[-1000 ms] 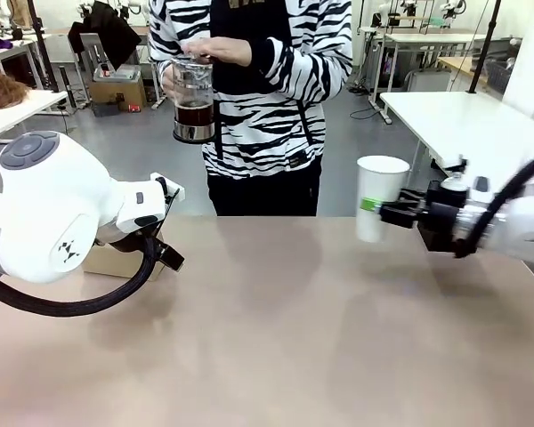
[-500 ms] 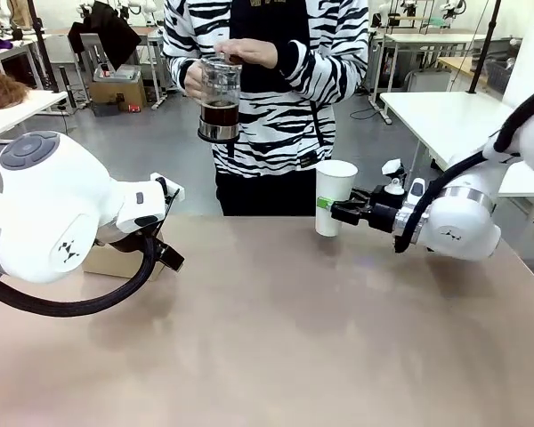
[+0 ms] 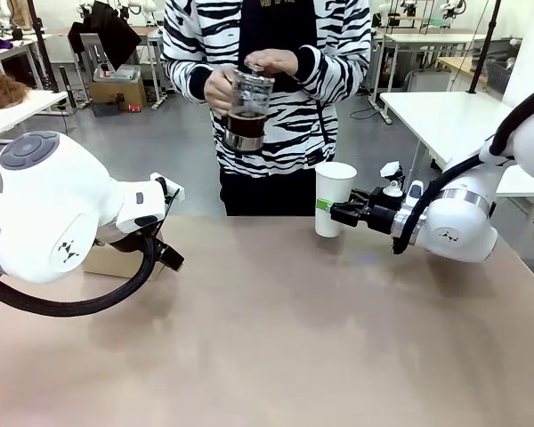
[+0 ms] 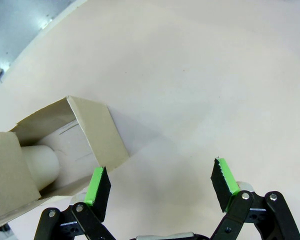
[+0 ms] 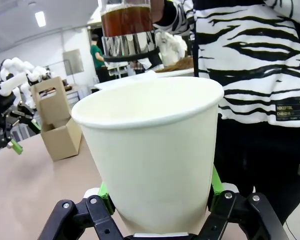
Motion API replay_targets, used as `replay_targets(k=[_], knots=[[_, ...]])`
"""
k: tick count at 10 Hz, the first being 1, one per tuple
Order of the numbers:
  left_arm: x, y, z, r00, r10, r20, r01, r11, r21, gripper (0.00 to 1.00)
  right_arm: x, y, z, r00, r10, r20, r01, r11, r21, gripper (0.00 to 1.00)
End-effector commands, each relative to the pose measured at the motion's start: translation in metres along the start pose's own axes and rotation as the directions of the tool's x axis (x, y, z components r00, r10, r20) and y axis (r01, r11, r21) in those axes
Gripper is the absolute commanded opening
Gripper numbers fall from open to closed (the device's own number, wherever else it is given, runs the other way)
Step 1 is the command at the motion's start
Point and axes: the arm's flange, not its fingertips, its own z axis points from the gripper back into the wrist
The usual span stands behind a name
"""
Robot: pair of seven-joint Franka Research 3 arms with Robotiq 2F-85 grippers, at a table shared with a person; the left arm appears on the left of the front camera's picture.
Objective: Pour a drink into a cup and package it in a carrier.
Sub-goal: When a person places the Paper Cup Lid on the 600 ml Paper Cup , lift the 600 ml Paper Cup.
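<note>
Cup, apparently unfilled, is gripped by the right end effector near a person's coffee press; the left end effector is spread wide, empty; pouring and packaging are left undone.

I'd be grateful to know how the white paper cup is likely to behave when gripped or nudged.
The cup looks like thin paper, so probably light and easily dented if the right pincer, shut on it, squeezes harder. Tall and tapering to a narrower base, it would likely tip if nudged near its rim.
</note>
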Motion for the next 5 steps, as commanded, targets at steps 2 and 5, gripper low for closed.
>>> replay_targets(k=[2,5], knots=[[0.0,0.0,0.0006,1.0,0.0,0.002,0.0,1.0,-0.002,1.0,0.0046,0.0042,0.0013,1.0,-0.005,-0.002,0.005,1.0,0.004,0.8],[0.0,0.0,0.0006,1.0,0.0,0.002,0.0,1.0,-0.002,1.0,0.0046,0.0042,0.0013,1.0,-0.005,-0.002,0.005,1.0,0.004,0.8]])
